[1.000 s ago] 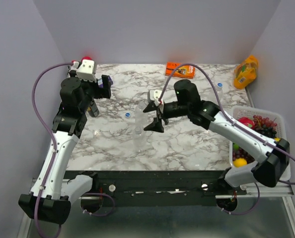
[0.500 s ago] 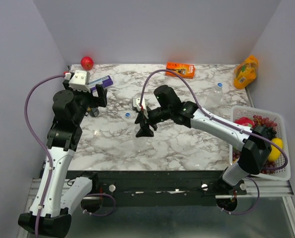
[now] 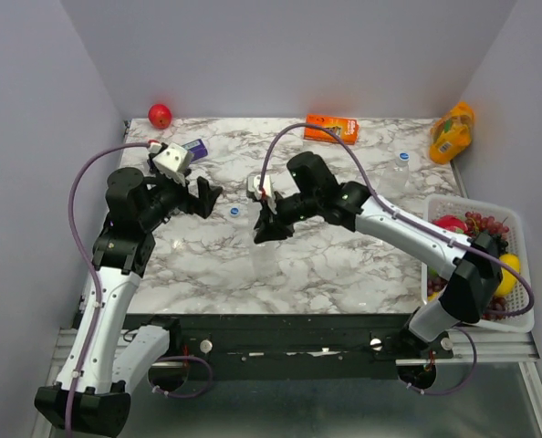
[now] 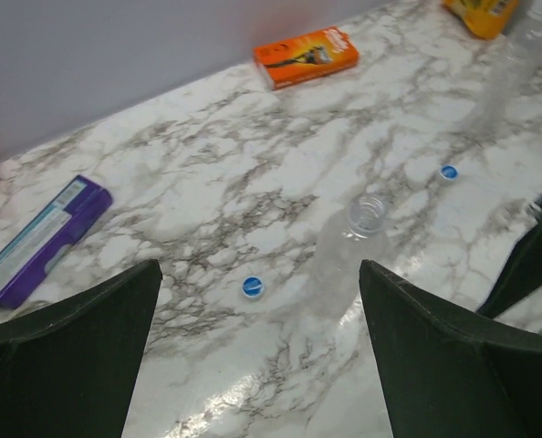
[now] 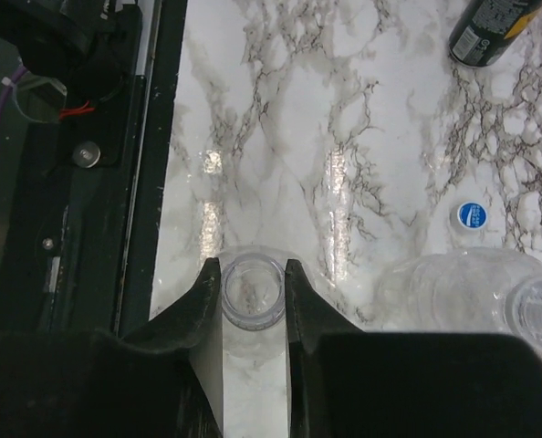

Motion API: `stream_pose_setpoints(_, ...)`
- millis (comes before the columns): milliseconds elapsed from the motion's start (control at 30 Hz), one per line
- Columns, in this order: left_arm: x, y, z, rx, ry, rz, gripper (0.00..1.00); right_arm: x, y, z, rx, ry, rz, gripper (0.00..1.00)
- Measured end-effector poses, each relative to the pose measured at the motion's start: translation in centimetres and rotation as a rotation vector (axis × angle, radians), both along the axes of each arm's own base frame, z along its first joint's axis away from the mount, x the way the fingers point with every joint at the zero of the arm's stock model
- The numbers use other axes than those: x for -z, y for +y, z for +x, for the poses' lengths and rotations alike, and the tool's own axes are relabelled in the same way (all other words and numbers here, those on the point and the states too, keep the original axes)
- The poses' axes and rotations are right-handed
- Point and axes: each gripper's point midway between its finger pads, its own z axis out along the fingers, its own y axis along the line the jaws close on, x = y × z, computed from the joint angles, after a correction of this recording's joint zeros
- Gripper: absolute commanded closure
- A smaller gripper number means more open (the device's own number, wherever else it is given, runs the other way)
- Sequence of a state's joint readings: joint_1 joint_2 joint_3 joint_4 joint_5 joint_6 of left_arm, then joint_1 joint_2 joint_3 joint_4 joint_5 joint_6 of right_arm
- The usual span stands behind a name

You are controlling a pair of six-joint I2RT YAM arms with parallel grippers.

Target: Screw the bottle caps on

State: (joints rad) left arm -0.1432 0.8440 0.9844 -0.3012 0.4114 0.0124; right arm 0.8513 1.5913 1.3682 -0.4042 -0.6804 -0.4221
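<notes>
Left tool [image 3: 207, 194] has swung off the far-left corner toward the middle of the worktop [image 3: 344, 265]. It now faces centre with its fingers spread wide and nothing between them. In the left wrist view a blue cap [image 4: 253, 286] lies flat just under the gap between the fingers, untouched.

Right tool [image 5: 253, 285] has dropped and drawn in a little. Its fingers [image 5: 204, 301] sit narrow on either side of the neck of a clear bottle [image 5: 253, 306] and appear to touch it, so it holds the bottle upright near the front edge.

Judgement: the right arm braces the bottle and the left is lined up to pick the cap. No cap is on this neck yet, so the task is early.

Containers:
- Held bottle: mouth open, looks empty.
- Second bottle [image 5: 490, 292]: just beside it, mouth open, no cap, nothing visible inside.
- Second cap [image 4: 449, 172]: loose on the worktop, apart from both bottles.
- Third bottle [image 3: 400, 173]: stands far right with a blue spot at its top, likely a cap; cannot tell if it is screwed on.
- Dark can [image 5: 490, 27]: in the right wrist view, well apart from the bottles; cannot tell if open.
- Basket [image 3: 528, 292]: off the right edge, holds grapes plus red and yellow fruit.
</notes>
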Motion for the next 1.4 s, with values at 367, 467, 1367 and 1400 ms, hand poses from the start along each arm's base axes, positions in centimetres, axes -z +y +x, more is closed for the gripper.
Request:
stream_pose_setpoints(367,3.1,-12.2,-9.6,0.672,-0.008,0.095,0.01,-13.3,-8.4,2.9,0.200,-0.016,0.124,0.94)
stream_pose_setpoints(467,4.6,-13.9,-9.8,0.712,0.025,0.070,0.01,-15.0,-9.3,1.6,0.203,-0.012,0.154,0.93)
stream_pose_setpoints(1367,5.3,-21.8,-9.1,0.878,0.035,-0.031,0.37,-17.2,-9.7,0.0,0.189,0.085,0.226,0.58)
stream_pose_setpoints(1400,5.3,-21.8,-9.1,0.878,0.036,-0.033,0.38,-17.3,-9.7,0.0,0.190,0.085,0.226,0.46)
